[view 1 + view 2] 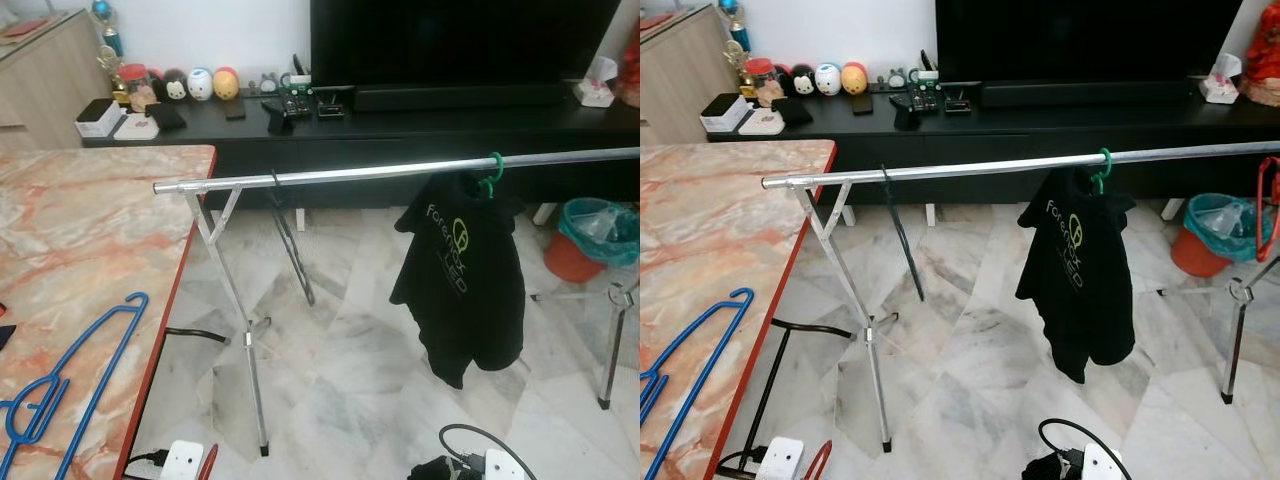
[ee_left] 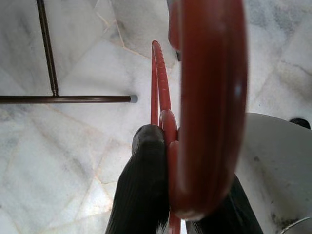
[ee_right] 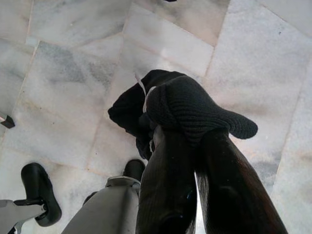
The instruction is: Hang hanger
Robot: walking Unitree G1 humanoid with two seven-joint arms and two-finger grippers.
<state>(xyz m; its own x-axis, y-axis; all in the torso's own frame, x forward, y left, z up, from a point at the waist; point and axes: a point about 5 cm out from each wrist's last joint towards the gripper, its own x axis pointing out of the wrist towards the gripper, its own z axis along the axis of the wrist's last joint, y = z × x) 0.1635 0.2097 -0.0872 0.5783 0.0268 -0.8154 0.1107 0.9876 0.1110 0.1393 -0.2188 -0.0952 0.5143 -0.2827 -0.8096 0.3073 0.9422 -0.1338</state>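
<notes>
In the left wrist view my left gripper [image 2: 178, 161] is shut on a red plastic hanger [image 2: 209, 97], held low over the marble floor; the hanger's red tip [image 1: 208, 462] shows at the bottom of the left eye view. My right gripper [image 3: 192, 141] is shut on a bunched black cloth [image 3: 190, 105], also low above the floor. Ahead, a silver clothes rail [image 1: 380, 172] runs across the room. A black T-shirt [image 1: 462, 285] hangs from it on a green hanger [image 1: 492, 172]. A thin black hanger [image 1: 288, 240] hangs near the rail's left end.
An orange marble table [image 1: 80, 260] on my left carries a blue hanger [image 1: 70, 385]. The rail's crossed legs [image 1: 240, 320] stand beside its red edge. Behind are a black TV cabinet [image 1: 420, 125], a red bin [image 1: 580, 245] and another red hanger [image 1: 1268, 205] at the far right.
</notes>
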